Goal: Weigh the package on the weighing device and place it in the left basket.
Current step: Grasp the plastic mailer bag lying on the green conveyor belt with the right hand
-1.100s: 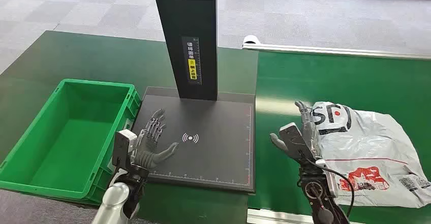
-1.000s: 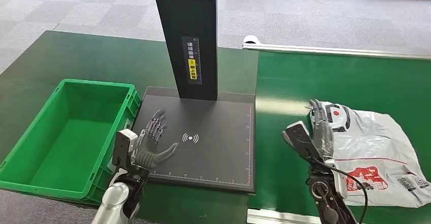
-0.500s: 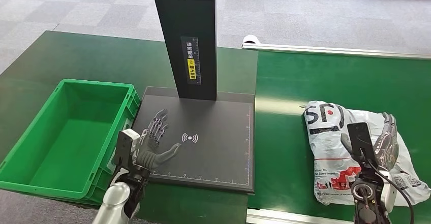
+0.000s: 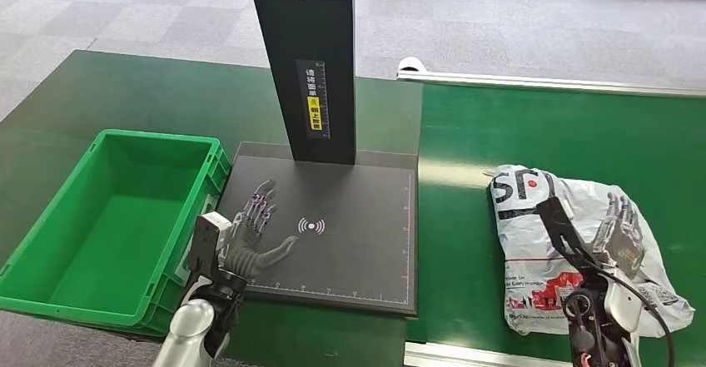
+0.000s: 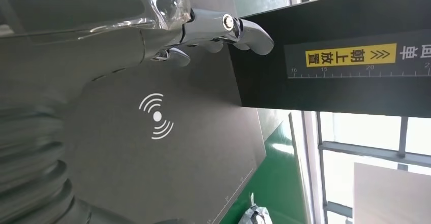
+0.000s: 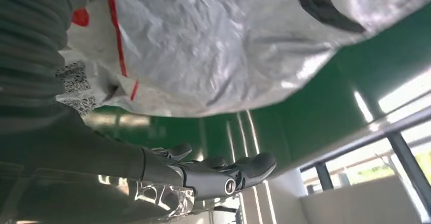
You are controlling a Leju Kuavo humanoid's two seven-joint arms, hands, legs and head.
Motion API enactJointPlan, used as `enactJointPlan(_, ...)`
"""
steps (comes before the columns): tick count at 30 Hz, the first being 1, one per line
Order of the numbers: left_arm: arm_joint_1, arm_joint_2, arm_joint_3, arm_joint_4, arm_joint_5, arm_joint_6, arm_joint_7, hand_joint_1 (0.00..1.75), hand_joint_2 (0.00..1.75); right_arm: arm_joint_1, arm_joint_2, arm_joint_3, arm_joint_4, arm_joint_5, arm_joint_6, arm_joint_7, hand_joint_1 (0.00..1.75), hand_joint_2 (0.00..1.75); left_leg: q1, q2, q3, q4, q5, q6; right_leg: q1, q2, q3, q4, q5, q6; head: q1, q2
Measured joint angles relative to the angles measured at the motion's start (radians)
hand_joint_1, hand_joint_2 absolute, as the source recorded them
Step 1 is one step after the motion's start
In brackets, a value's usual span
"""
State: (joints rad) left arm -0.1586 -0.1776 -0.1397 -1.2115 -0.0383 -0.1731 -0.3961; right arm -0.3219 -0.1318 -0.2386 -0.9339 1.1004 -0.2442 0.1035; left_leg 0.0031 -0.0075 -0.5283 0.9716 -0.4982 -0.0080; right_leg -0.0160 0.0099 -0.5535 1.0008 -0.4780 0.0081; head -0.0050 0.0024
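The package (image 4: 549, 234) is a crumpled white plastic mailer with black and red print, lying on the green table to the right of the scale. My right hand (image 4: 618, 238) hovers at its right part with fingers spread and nothing held; in the right wrist view the package (image 6: 228, 41) lies apart from the fingers (image 6: 218, 173). The scale's dark plate (image 4: 358, 242) carries a white signal mark. Over the plate's left part my left hand (image 4: 250, 238) is spread and empty. The left wrist view shows this hand (image 5: 127, 31) above the mark (image 5: 156, 116).
A green basket (image 4: 154, 137) stands with nothing in it on the table left of the scale. The scale's tall black column (image 4: 304, 59) with a yellow label rises at the plate's far edge. A metal rail (image 4: 549, 84) borders the far side of the right table.
My right hand has swung from the package's left edge across to its right side. The package has been crumpled and pulled a little toward the scale. The left hand has stayed put.
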Motion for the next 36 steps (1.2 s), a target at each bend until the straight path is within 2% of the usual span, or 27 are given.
enactJointPlan(4, 0.000, 0.003, 0.005, 0.000, 0.006, -0.008, -0.002, 0.00, 1.75, -0.010, -0.005, 0.011, 0.068, 0.056, 0.091, -0.016, 0.00, 1.75, 0.000, 0.000, 0.000, 0.000, 0.000, 0.000, 0.000, 0.000, 0.000, 0.000, 0.000, 0.000, 0.000, 0.000)
enactJointPlan(12, 0.000, 0.008, 0.009, 0.001, 0.010, -0.012, -0.003, 0.00, 1.75, -0.044, -0.018, 0.038, 0.158, 0.053, 0.192, -0.080, 0.00, 1.75, 0.000, 0.000, 0.000, 0.000, 0.000, 0.000, 0.000, 0.000, 0.000, 0.000, 0.000, 0.000, 0.000, 0.000)
enactJointPlan(16, 0.004, 0.009, 0.010, 0.000, 0.016, -0.012, -0.002, 0.00, 1.75, -0.068, -0.026, 0.061, 0.201, 0.061, 0.210, -0.098, 0.00, 1.75, 0.000, 0.000, 0.000, 0.000, 0.000, 0.000, 0.000, 0.000, 0.000, 0.000, 0.000, 0.000, 0.000, 0.000)
enactJointPlan(17, 0.006, 0.009, 0.010, -0.002, 0.017, -0.012, -0.002, 0.00, 1.75, -0.075, -0.027, 0.066, 0.212, 0.062, 0.212, -0.100, 0.10, 1.75, 0.000, 0.000, 0.000, 0.000, 0.000, 0.000, 0.000, 0.000, 0.000, 0.000, 0.000, 0.000, 0.000, 0.000)
enactJointPlan(20, 0.011, 0.009, 0.010, -0.007, 0.018, -0.011, 0.000, 0.00, 1.75, -0.092, -0.032, 0.079, 0.245, 0.056, 0.216, -0.107, 1.40, 1.75, 0.000, 0.000, 0.000, 0.000, 0.000, 0.000, 0.000, 0.000, 0.000, 0.000, 0.000, 0.000, 0.000, 0.000)
enactJointPlan(21, 0.013, 0.009, 0.011, -0.008, 0.018, -0.011, 0.001, 0.00, 1.75, -0.096, -0.033, 0.083, 0.254, 0.049, 0.216, -0.110, 1.74, 1.75, 0.000, 0.000, 0.000, 0.000, 0.000, 0.000, 0.000, 0.000, 0.000, 0.000, 0.000, 0.000, 0.000, 0.000)
enactJointPlan(36, 0.019, 0.009, 0.012, -0.016, 0.019, -0.010, 0.008, 0.00, 1.75, -0.123, -0.039, 0.113, 0.304, 0.017, 0.237, -0.127, 1.75, 1.75, 0.000, 0.000, 0.000, 0.000, 0.000, 0.000, 0.000, 0.000, 0.000, 0.000, 0.000, 0.000, 0.000, 0.000)
